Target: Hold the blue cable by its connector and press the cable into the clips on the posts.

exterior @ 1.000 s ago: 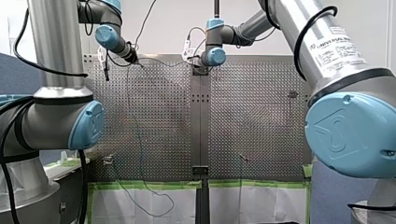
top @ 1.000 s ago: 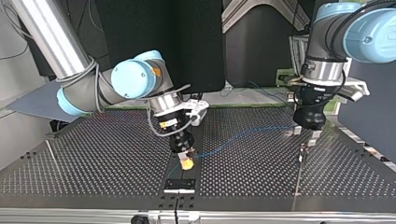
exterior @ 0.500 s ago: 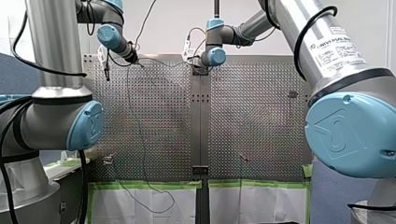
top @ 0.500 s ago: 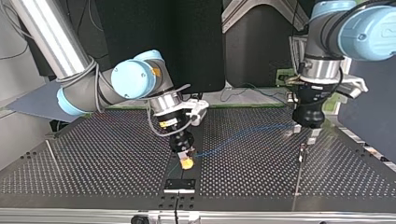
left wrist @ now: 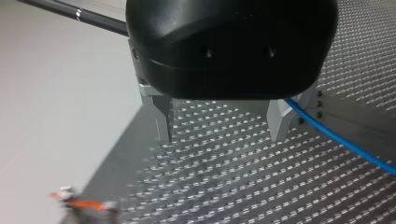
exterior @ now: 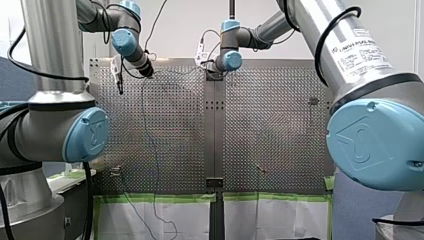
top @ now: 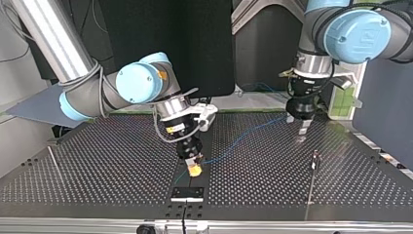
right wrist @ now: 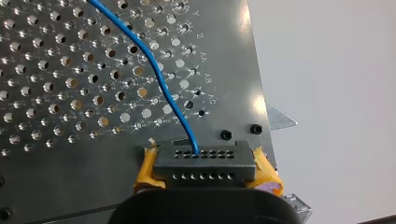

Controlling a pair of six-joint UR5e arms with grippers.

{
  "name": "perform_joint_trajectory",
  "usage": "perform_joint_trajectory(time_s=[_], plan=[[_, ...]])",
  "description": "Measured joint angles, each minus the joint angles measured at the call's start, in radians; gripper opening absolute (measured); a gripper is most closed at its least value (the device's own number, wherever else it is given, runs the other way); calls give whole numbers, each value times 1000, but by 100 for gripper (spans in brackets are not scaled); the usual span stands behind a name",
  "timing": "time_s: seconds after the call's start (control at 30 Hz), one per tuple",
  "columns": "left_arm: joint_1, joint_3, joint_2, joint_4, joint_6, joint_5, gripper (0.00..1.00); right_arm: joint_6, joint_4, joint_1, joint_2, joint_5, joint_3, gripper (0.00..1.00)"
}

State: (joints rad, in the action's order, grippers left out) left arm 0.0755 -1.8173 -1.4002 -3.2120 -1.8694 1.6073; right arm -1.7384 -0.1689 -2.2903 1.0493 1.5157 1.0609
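A grey connector is clamped between the yellow pads of my right gripper, just above the perforated table. In the top view that gripper hangs near the table's middle seam. The blue cable leaves the connector and runs across the table toward my left gripper. In the left wrist view my left gripper stands open with nothing between its metal fingers; the cable passes just outside one finger. A thin post with a clip stands beside the left gripper, apart from it.
A black plate sits on the seam at the table's near edge in the top view. A thin rod lies at that view's left. An orange-marked clip shows ahead of the left gripper. Green tape lines the table edge.
My left arm has moved a little toward the top view's far edge and shifted slightly toward the top view's left, still beside the post, and now hangs by the cable's far end. The cable has shifted with it. My right arm has stayed put.
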Motion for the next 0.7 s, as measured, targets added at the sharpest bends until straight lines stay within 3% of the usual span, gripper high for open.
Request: perform_joint_trajectory(time_s=[0.17, 0.7], plan=[[48, 0, -38, -12, -35, -11, 100, 1, 0, 0, 0, 0, 0, 0], [191, 0, -79, 45, -175, -149, 100, 6, 0, -1, 1, 0, 11, 0]])
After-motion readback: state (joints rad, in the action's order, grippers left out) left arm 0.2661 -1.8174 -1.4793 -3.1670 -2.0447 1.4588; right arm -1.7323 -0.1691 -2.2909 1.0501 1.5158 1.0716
